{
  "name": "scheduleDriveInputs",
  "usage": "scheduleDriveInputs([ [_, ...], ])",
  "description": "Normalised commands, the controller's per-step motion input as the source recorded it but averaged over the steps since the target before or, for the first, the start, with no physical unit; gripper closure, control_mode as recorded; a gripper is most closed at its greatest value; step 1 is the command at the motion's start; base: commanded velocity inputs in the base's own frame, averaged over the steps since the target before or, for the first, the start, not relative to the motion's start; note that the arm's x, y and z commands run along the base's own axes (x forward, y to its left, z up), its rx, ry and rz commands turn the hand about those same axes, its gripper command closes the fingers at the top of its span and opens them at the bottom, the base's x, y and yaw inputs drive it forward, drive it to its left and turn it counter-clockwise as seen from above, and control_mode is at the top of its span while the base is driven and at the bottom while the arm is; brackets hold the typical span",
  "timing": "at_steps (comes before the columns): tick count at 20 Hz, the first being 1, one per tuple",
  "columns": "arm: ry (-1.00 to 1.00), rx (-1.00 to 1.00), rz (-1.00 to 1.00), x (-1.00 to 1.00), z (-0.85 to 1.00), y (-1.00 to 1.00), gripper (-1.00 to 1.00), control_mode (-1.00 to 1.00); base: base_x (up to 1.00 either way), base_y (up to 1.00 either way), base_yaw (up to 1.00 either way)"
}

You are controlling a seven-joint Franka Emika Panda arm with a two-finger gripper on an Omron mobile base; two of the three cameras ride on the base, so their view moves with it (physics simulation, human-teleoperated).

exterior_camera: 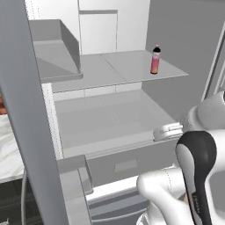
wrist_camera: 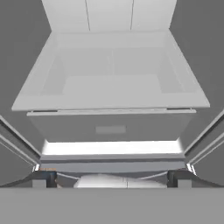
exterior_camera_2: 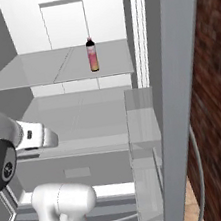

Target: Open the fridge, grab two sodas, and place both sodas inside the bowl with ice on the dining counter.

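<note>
The fridge stands open, both doors swung out. One soda, a slim pink bottle with a dark cap, stands upright on the upper shelf, near its right side; the same soda is right of mid-shelf in the right base view. My gripper is open and empty, its fingertips far apart. It points at the lower compartment and the grey drawer front, well below the bottle. The bowl and the dining counter are out of view.
The left fridge door with its bin stands close on the left. The right door with its clear bins lies to the right. A brick wall is beyond it. A marble top shows at far left.
</note>
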Motion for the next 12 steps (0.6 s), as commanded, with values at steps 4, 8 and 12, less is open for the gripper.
scheduleDriveInputs([
  [4, -0.45, 0.01, -0.11, 0.21, 0.48, -0.22, -1.00, -1.00, 0.00, 0.00, 0.00],
  [8, -0.30, 0.05, -0.08, 0.50, 0.33, -0.09, -1.00, -1.00, 0.00, 0.00, 0.00],
  [12, -0.26, 0.06, -0.08, 0.63, 0.32, -0.09, -1.00, -1.00, 0.00, 0.00, 0.00],
])
